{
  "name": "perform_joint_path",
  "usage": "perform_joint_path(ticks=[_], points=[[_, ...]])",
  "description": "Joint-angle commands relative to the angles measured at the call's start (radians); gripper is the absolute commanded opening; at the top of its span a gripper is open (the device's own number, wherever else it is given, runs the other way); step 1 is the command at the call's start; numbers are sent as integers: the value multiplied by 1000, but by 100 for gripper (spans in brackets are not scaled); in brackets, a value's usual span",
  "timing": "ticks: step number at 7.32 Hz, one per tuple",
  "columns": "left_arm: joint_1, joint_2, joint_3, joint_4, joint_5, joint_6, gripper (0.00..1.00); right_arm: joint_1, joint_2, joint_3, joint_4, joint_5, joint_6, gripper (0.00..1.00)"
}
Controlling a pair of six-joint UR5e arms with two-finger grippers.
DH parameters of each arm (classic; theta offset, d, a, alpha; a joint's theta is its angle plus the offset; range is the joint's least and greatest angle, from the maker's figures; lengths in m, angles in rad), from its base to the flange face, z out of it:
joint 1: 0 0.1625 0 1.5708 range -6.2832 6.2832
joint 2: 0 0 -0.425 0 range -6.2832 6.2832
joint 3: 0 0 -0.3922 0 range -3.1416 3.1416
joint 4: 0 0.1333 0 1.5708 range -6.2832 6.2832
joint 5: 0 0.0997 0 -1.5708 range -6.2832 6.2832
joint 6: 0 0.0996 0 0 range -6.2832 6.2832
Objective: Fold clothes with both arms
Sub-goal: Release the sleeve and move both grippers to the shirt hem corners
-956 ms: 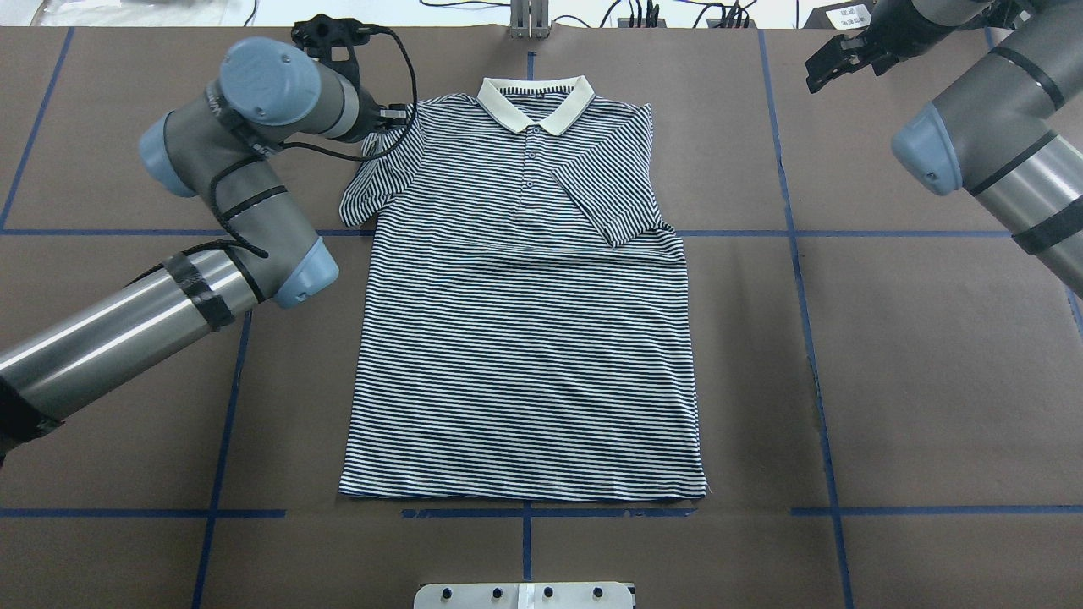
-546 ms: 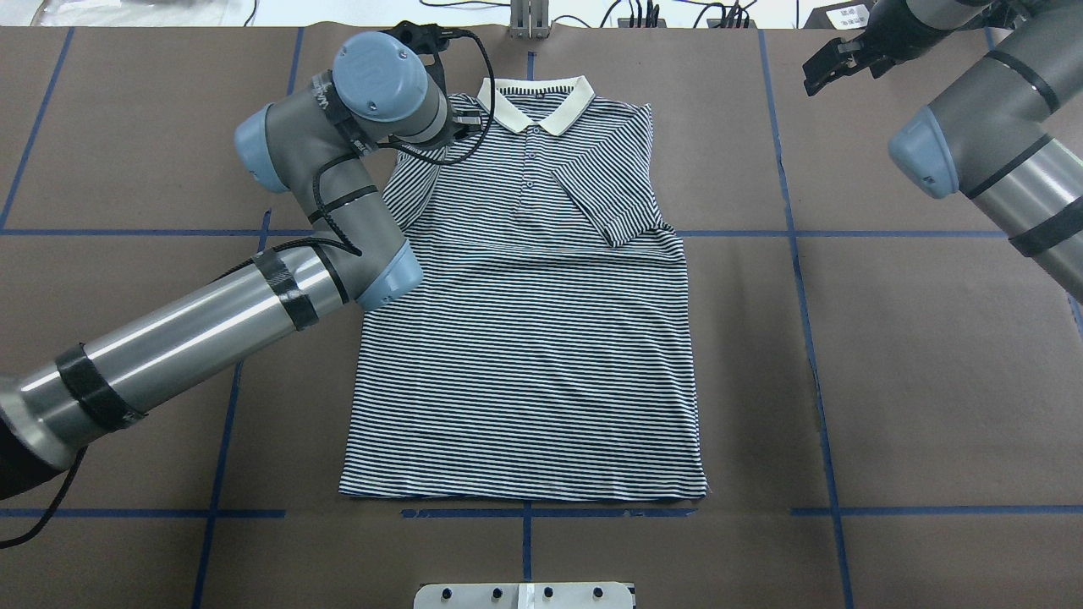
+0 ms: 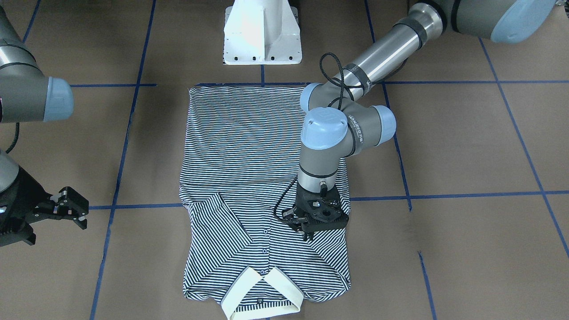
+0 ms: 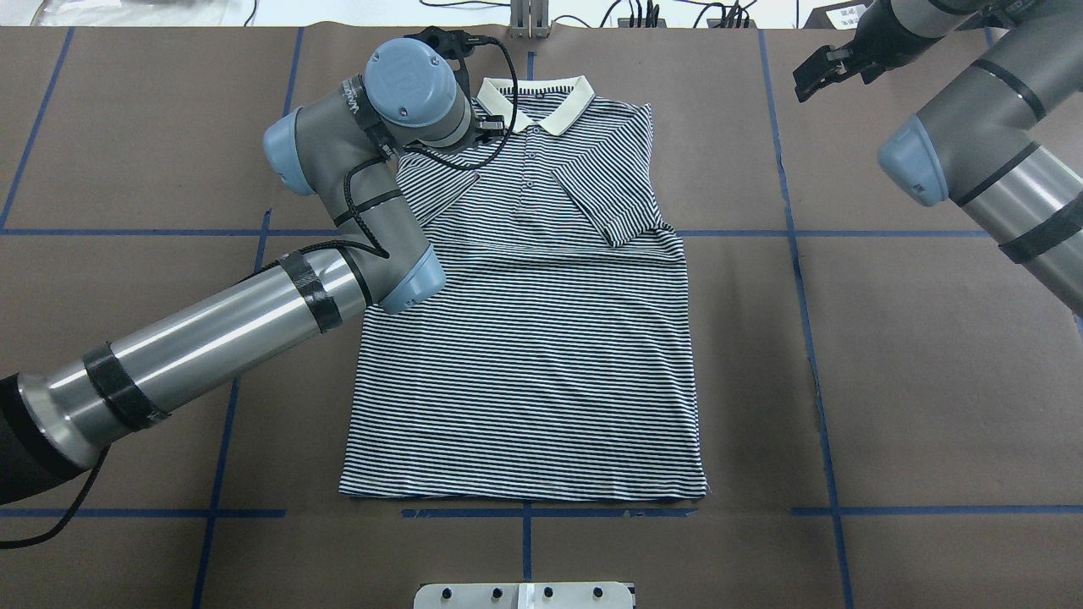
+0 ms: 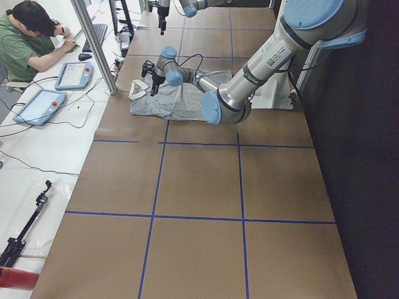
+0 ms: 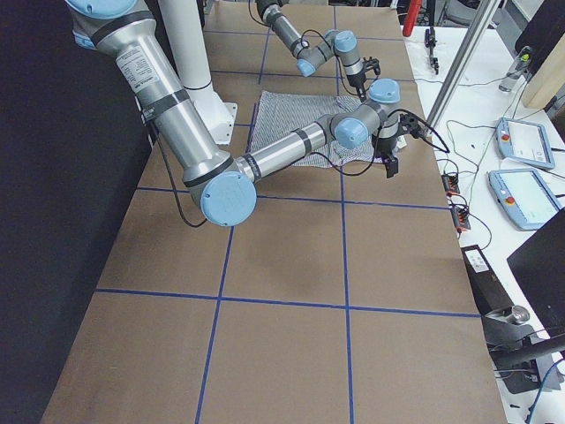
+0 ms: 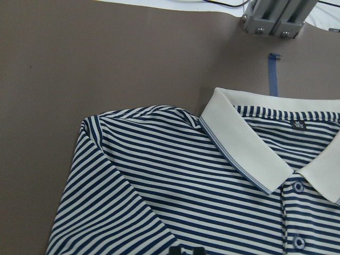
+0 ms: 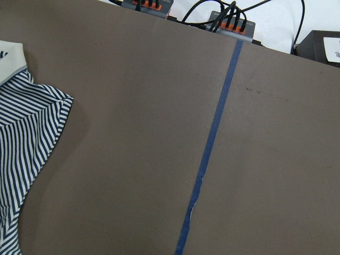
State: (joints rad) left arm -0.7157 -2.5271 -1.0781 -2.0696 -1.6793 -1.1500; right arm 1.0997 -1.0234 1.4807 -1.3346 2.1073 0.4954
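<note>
The polo shirt (image 4: 525,355) lay face up and flat at the middle of the table (image 4: 931,381). Its long axis ran straight away from the robot, with the hem nearest the white pedestal base (image 3: 262,35) and the cream collar (image 4: 563,106) at the far edge. Thin navy-and-white stripes crossed the smooth body, and the buttoned placket ran down the centre line. The right sleeve (image 4: 609,199) was folded inward across the chest. The left sleeve (image 4: 440,190) was also drawn in, on a diagonal toward the buttons.

The left gripper (image 3: 309,234) pointed down at a slant over that sleeve, just beside the placket. Its fingers were close together and just opening above the folded sleeve, with nothing between them. The left arm (image 4: 211,338) reached over the shirt's left edge and was by far the nearer one.

The right gripper (image 3: 73,208) hung well apart, out beyond the right shoulder over bare table, its fingers spread and nothing between them.

With both sleeves in, the next fold would probably run along the long axis, hem toward collar. That would require the right arm to come in from the side.
</note>
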Motion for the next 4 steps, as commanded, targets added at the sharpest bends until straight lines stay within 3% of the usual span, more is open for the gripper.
perform_joint_path(ticks=[1, 2, 4], points=[[-1, 60, -142, 14, -64, 67, 100, -61, -3, 53, -2, -3, 165, 100], [-2, 133, -264, 54, -66, 102, 100, -108, -10, 106, -2, -12, 307, 100], [1, 230, -537, 253, -72, 118, 100, -252, -88, 322, -12, -99, 539, 100]])
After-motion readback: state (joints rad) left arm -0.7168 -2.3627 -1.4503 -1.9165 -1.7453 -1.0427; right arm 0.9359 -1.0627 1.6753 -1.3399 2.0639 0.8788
